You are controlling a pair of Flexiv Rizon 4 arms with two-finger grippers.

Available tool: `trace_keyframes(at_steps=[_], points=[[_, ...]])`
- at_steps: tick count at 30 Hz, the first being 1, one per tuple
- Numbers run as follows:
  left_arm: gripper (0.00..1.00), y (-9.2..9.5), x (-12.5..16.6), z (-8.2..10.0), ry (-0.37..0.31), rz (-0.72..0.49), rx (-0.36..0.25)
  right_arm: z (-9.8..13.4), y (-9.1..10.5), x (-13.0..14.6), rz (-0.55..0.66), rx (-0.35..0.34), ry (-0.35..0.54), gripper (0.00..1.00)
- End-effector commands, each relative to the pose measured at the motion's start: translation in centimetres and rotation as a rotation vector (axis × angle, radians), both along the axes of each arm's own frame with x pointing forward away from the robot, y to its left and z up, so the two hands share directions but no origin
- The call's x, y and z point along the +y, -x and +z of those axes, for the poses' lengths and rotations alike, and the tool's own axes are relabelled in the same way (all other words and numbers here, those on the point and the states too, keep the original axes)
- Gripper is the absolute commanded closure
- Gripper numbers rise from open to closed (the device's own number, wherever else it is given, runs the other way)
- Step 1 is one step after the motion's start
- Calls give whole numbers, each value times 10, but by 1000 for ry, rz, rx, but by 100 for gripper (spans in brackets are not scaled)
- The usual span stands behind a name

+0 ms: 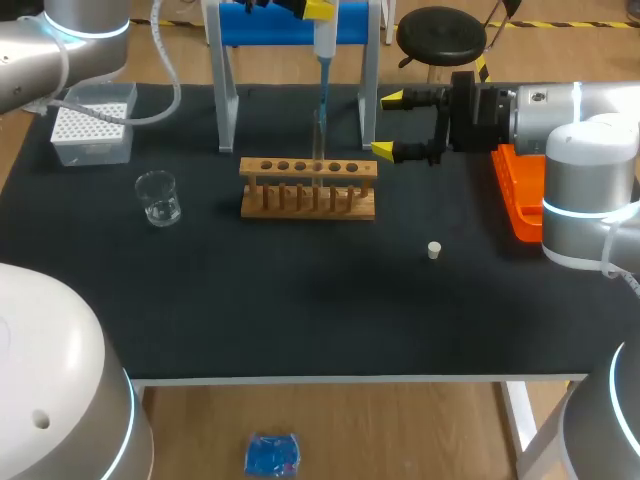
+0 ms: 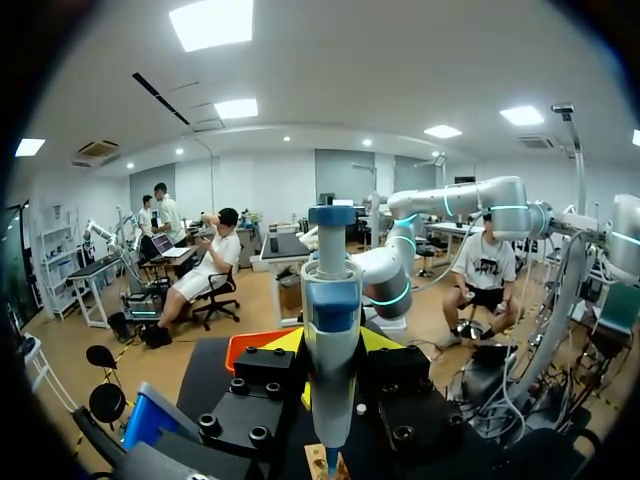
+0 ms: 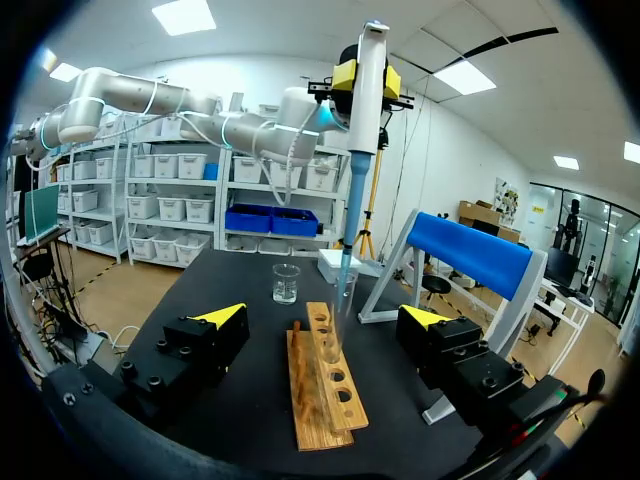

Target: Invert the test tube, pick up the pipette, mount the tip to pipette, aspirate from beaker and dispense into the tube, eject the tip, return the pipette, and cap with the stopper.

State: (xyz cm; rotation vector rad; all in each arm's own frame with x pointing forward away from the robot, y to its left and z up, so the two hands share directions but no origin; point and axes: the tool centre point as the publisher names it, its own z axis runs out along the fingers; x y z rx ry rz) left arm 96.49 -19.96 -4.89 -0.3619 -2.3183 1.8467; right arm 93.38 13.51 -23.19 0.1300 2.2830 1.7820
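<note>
The wooden rack [image 1: 308,188] is located on the tabletop [image 1: 300,320], toward the middle of the far edge. The right claw [image 1: 388,125] is held wide open and empty beside the rack's right end. The pipette [image 3: 358,170] is clamped upright in the left claw [image 3: 366,78], above the test tube [image 3: 333,335] seated in the rack. The stopper [image 1: 434,250] is placed toward the right edge.

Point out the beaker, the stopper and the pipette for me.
beaker [image 1: 159,198]: head view, on its glass wall.
stopper [image 1: 434,250]: head view, on its top.
pipette [image 3: 355,190]: right wrist view, on its blue lower shaft.
</note>
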Motion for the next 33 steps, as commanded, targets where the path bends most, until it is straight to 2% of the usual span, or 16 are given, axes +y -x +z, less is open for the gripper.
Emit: trace_keyframes(at_steps=[1,33], points=[[100,0,0,-1,-1,0,1,0,0,0,-2,-1,0,0],[100,0,0,0,-9,9,6,0,0,0,-2,-1,0,0]])
